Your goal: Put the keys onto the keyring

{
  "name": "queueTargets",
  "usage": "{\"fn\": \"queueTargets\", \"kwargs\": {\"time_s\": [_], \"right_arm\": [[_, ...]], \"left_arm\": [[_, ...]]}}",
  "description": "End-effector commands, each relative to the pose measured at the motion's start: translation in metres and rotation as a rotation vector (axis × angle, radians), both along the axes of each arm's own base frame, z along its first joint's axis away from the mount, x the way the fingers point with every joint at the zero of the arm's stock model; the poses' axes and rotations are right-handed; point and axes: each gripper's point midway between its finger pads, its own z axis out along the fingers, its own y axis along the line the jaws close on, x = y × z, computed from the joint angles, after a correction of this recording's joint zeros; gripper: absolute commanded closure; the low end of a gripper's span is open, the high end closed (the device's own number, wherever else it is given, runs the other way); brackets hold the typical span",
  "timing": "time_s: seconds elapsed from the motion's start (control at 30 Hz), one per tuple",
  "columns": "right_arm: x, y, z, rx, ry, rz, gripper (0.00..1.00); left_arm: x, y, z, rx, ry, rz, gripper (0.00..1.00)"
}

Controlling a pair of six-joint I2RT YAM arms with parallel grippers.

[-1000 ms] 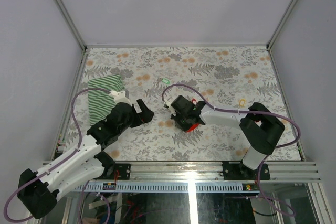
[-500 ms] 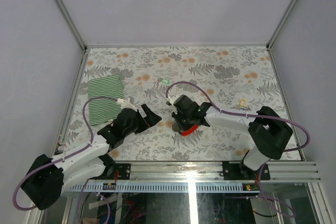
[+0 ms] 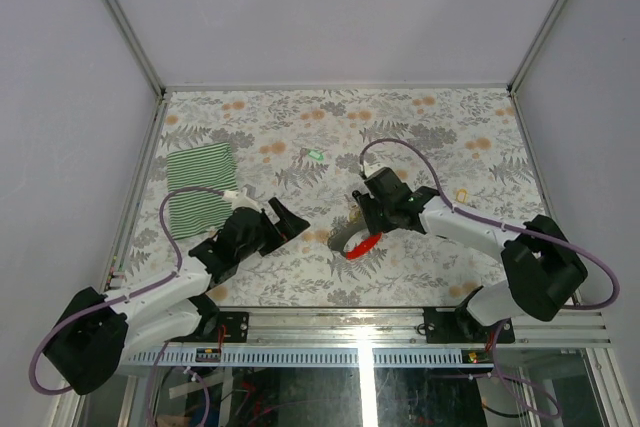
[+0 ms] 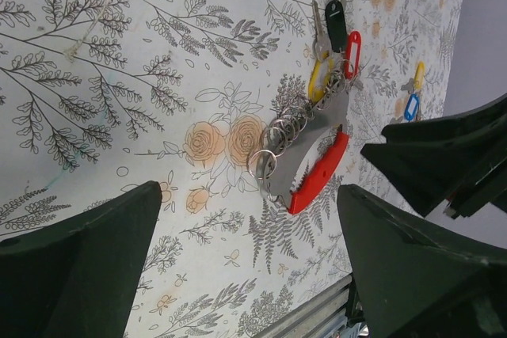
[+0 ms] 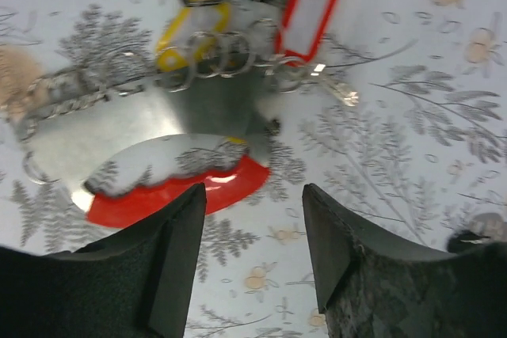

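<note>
**Floral bench (image 3: 450,137): both sets of jaws released, keyring lying free under the right one**

Right gripper (image 5: 253,195): jaws parted, grasping nothing, raised over the far right part of the keyring (image 5: 158,128). Left gripper (image 3: 290,219): jaws spread wide, likewise empty, low over the bench, left of the keyring and apart from it, pointed towards it.

Under the right gripper, a little right of centre and towards the near side: keyring flat on the bench, grey metal plate with its red curved edge on the near right. Along the plate, a run of small metal rings (image 4: 289,128). At the far end of that run, bunched together and touching the rings: keys (image 5: 238,21) with yellow, red and black heads, plus a bare metal blade.

Farther out: one green-headed key (image 3: 315,155) alone towards the far side, well apart from the bunch. Off to the right, a yellow tag (image 3: 461,194), with a blue tag (image 4: 411,106) just beside it in the left wrist view. Green striped cloth (image 3: 198,187) flat near the left edge, to the far left of the left gripper.
</note>
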Motion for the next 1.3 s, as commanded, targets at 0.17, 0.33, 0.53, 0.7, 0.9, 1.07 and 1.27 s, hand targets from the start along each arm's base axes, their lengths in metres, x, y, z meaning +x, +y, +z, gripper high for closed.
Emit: {"fn": "queueTargets", "kwargs": {"time_s": [0.17,0.33,0.53,0.7,0.9,1.07,1.27], "right_arm": [[0.024,-0.014,-0.002,-0.062,0.014,0.003,0.37],[0.029,-0.009,-0.009,-0.064,0.027,0.009,0.39],[0.031,-0.004,-0.016,-0.063,0.048,0.02,0.44],[0.03,-0.003,-0.025,-0.072,0.071,0.017,0.48],[0.02,-0.01,-0.039,-0.107,0.129,0.0,0.53],[0.009,-0.015,-0.05,-0.107,0.197,0.001,0.61],[0.001,-0.021,-0.062,-0.069,0.271,-0.028,0.74]], "left_arm": [[0.004,-0.008,0.009,-0.029,-0.036,-0.021,0.05],[0.004,-0.009,0.01,-0.022,-0.037,-0.032,0.06],[0.003,-0.008,0.01,-0.019,-0.034,-0.031,0.07],[0.004,-0.009,0.009,-0.016,-0.031,-0.035,0.09],[0.004,-0.01,0.01,-0.018,-0.033,-0.04,0.1],[0.004,-0.011,0.009,-0.02,-0.029,-0.045,0.11],[0.002,-0.017,0.006,-0.04,-0.018,-0.062,0.14]]}}
